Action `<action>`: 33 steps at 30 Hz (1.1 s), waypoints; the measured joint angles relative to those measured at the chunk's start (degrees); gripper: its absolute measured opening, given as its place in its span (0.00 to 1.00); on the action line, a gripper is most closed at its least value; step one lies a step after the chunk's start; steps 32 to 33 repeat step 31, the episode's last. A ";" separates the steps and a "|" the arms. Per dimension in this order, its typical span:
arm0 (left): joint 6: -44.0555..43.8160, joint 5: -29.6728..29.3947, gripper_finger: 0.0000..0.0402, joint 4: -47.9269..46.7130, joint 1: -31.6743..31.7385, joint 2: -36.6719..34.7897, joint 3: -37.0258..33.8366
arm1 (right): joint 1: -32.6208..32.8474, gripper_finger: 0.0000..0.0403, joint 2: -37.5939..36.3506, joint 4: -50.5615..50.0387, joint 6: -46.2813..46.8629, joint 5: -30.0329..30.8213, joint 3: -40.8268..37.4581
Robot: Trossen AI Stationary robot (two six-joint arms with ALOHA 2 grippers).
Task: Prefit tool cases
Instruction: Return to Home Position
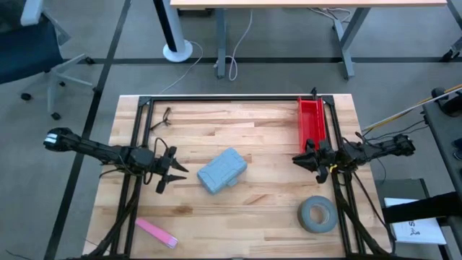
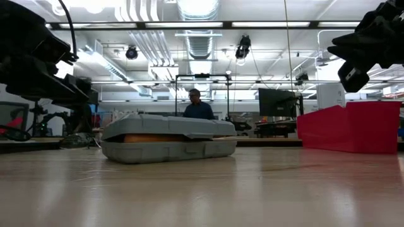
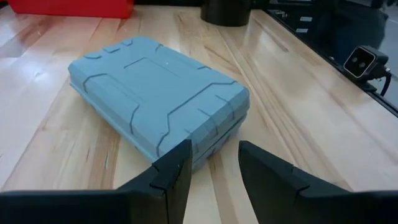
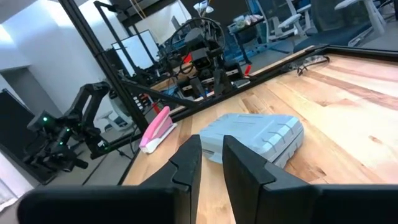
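- High view: the case (image 1: 222, 170) is seen mid-table (image 1: 267, 217), between the left pincer (image 1: 175, 173) and the right pincer (image 1: 299, 159), touched by neither.
- Low view: a lit workshop and a person (image 2: 199, 108) are seen behind it.
- Left wrist view: the fingers are held narrowly apart, empty.
- Right wrist view: likewise narrow, empty.

we are looking at a blue-grey tool case (image 1: 222, 171), its lid showing a pattern of raised angular lines. the bin (image 1: 311, 121) is showing bright red, the tape roll (image 1: 317, 214) plain grey and the flat strip (image 1: 157, 232) pink. the table (image 1: 260, 209) is showing pale wood in long planks with darker grain streaks, and a black frame (image 1: 231, 98) is running round it.
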 joint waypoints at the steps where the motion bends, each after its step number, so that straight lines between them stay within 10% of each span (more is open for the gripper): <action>1: -0.01 0.00 0.35 0.02 -0.02 0.10 0.02 | 0.00 0.11 0.00 0.00 0.02 0.00 -0.01; 33: 0.01 0.00 0.38 -0.01 0.00 0.46 0.04 | 0.00 0.14 0.00 0.00 0.02 0.00 -0.02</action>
